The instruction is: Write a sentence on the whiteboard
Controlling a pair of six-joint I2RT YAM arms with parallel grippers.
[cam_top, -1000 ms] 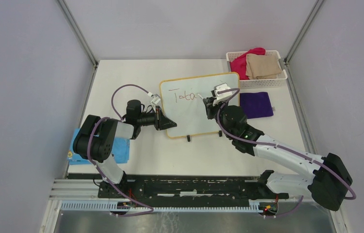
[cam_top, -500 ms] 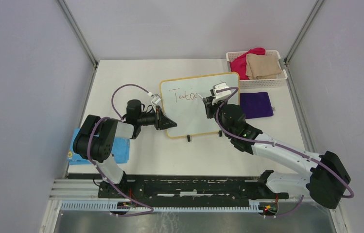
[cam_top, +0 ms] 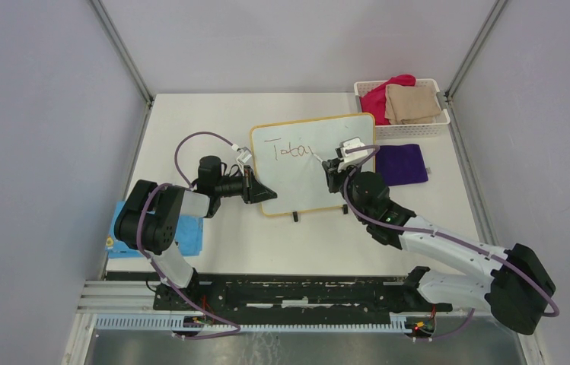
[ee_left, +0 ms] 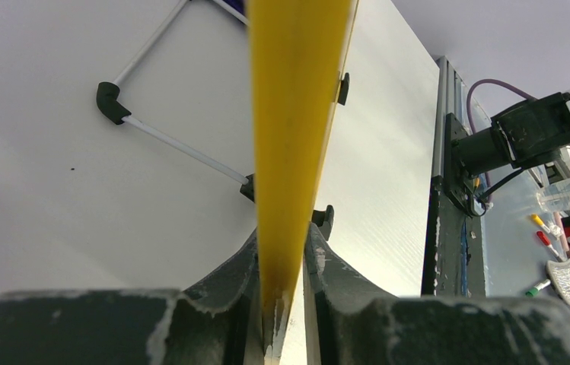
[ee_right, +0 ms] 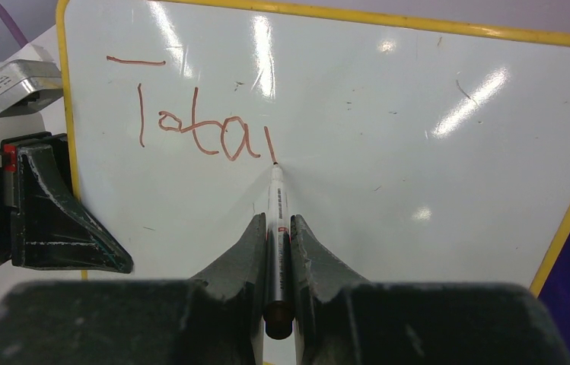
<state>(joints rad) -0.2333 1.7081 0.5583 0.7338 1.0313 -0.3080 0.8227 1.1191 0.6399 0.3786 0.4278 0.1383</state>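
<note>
on my feed the table point(cam_top: 190, 129) carried the whiteboard point(cam_top: 297, 186), propped near its middle. my left gripper point(cam_top: 257, 188) was clamped on the board's yellow left edge. the right gripper point(ee_right: 278, 224) pinched a marker point(ee_right: 276, 194), its tip touching the board where the sentence point(ee_right: 190, 129) read "tota" plus one stroke.

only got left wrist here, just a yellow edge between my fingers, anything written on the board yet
Observer: Yes. Right wrist view shows the sentence started on the whiteboard: red-brown letters, roughly "Tota" plus one stroke.
Operator: is the pen on the board right now
Observer: The marker, shut in the right gripper, has its tip at the last stroke's lower end, apparently touching.
Operator: where on the board am i holding
Observer: Top view: the left gripper clamps the left edge, towards the near corner.
</note>
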